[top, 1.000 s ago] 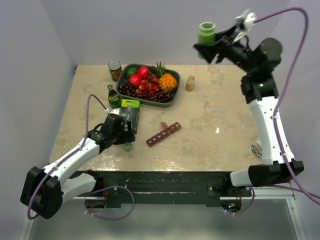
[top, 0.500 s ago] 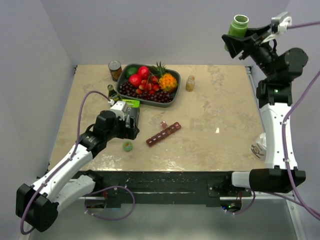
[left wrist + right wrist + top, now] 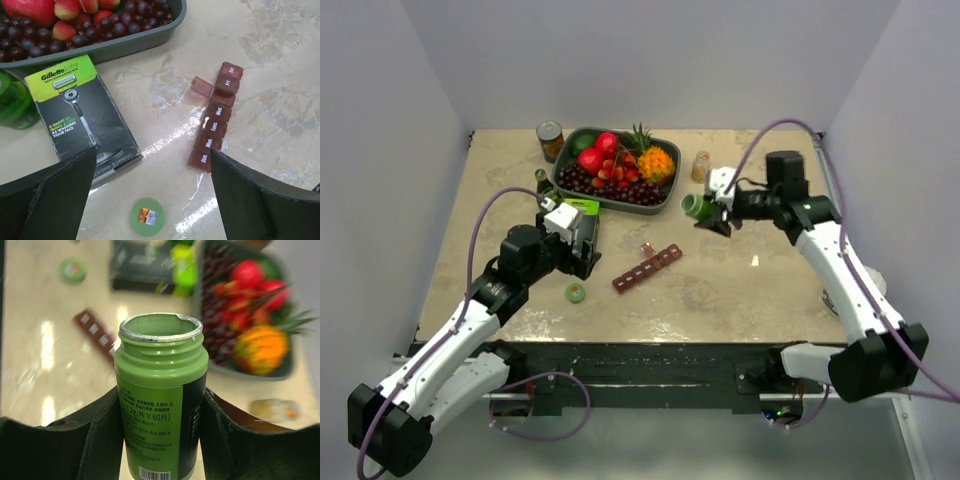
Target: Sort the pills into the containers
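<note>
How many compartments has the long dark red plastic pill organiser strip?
7, in one row along the long dark red plastic pill organiser strip on the beige table: Sun., Mon., Tues., Wed., one with its lid flipped open, Fri., Sat. None seems hidden.

Bright, even light leaves white glare streaks on the glossy table (image 3: 165, 140); the right wrist view blurs everything behind the sharp green bottle (image 3: 160, 405).

A razor box (image 3: 82, 125) lies just beside the fruit tray (image 3: 125, 47), a can (image 3: 550, 138) nearby.
</note>
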You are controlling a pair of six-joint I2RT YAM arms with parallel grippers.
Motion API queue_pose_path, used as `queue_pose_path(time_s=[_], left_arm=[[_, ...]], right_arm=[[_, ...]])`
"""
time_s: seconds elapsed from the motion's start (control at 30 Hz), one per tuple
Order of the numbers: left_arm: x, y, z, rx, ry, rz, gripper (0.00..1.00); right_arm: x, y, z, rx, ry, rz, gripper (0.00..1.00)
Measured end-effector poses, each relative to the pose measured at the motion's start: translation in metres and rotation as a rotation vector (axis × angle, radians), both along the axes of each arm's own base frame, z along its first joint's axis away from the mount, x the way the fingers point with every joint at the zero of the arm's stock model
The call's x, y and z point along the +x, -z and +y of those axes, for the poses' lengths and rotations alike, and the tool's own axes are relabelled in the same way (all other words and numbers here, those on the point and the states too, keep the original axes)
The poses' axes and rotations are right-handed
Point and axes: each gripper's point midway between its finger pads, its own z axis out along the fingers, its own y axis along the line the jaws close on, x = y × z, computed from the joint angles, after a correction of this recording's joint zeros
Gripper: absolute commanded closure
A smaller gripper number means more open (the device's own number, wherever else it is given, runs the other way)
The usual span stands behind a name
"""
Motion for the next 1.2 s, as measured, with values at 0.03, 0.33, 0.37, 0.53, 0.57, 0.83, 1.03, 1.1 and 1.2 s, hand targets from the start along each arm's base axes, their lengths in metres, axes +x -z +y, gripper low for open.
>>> queue_pose_path(time_s=[0.03, 0.33, 0.37, 0.53, 0.57, 0.83, 1.03, 1.1, 1.2], left_arm=[[0.000, 0.000, 0.001, 0.005, -0.001, -0.007, 0.01], [0.009, 0.003, 0.020, 0.069, -0.094, -0.041, 0.01], [0.010, 0.004, 0.022, 0.076, -0.106, -0.042, 0.01], [0.014, 0.005, 0.033, 0.102, -0.166, -0.047, 0.01], [0.015, 0.005, 0.036, 0.108, -0.179, -0.047, 0.01], [0.017, 0.012, 0.051, 0.156, -0.254, -0.031, 0.01], [0.018, 0.013, 0.054, 0.164, -0.269, -0.031, 0.01], [0.018, 0.013, 0.054, 0.164, -0.269, -0.031, 0.01], [0.018, 0.013, 0.054, 0.164, -0.269, -0.031, 0.01]], right_arm=[[-0.004, 0.020, 0.003, -0.055, -0.029, 0.030, 1.00], [-0.033, 0.142, 0.013, -0.477, -0.262, 0.175, 1.00], [-0.033, 0.149, 0.016, -0.506, -0.277, 0.175, 1.00], [-0.032, 0.186, 0.025, -0.625, -0.306, 0.217, 1.00], [-0.030, 0.192, 0.026, -0.643, -0.300, 0.232, 1.00], [-0.009, 0.216, 0.026, -0.777, -0.202, 0.252, 1.00], [0.002, 0.222, 0.027, -0.838, -0.148, 0.241, 1.00], [0.006, 0.224, 0.025, -0.859, -0.130, 0.241, 1.00], [0.013, 0.225, 0.024, -0.879, -0.105, 0.236, 1.00]])
